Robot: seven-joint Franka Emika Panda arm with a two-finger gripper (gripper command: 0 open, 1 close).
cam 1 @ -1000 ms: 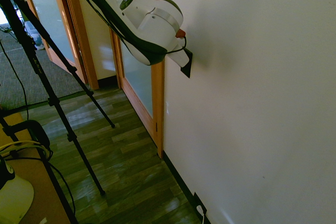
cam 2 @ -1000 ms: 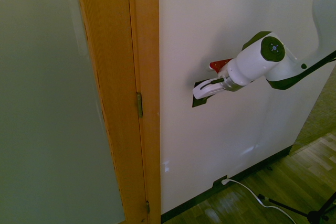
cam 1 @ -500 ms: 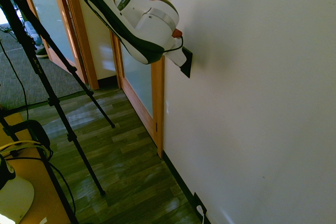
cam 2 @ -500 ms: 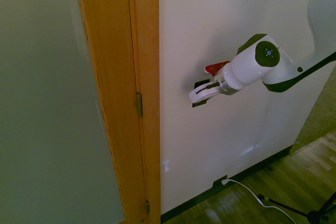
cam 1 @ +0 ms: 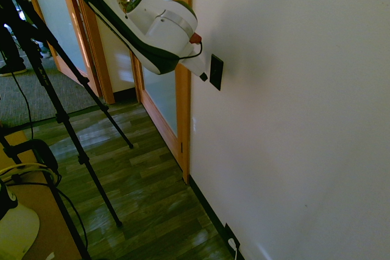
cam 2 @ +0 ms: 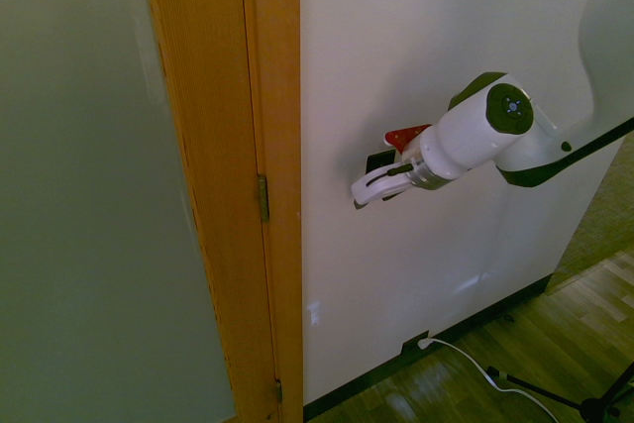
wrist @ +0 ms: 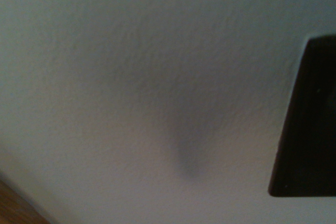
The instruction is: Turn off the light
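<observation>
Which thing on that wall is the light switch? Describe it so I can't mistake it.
On the white wall, just beside the wooden door frame, sits a small black upright plate, the switch. The other black fitting, the outlet, sits down by the floor with a white plug.

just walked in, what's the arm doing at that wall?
The white arm is working on the black light switch mounted on the white wall, next to the wooden door frame. Its gripper sits just off the switch plate, on the door-frame side, holding nothing. A second ago it covered the plate; now it has pulled back. No lamp is in view, so whether the light went off cannot be told.
</observation>
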